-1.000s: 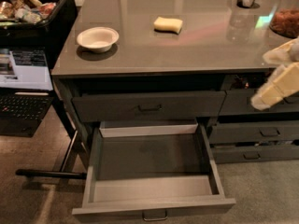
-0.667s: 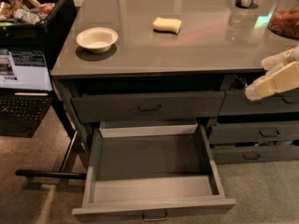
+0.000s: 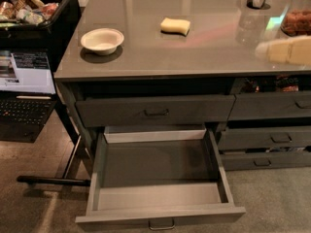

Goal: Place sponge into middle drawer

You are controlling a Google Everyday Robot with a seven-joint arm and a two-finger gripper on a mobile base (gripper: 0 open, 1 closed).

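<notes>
Hovering at the right edge of the tabletop [image 3: 194, 57] is the gripper [image 3: 286, 50], a pale smear above the surface; whether it's spread or closed, I cannot tell. The sponge [image 3: 175, 26] lies flat mid-table toward the back edge, well apart from the gripper. The white bowl [image 3: 102, 40] sits near the left edge. Below the front edge, the middle drawer [image 3: 155, 166] stands pulled out.

The gripper [image 3: 272, 51] is higher now: from lower above the counter [image 3: 194, 57] top, at its right front edge, it has risen to hover over that top's right end.
</notes>
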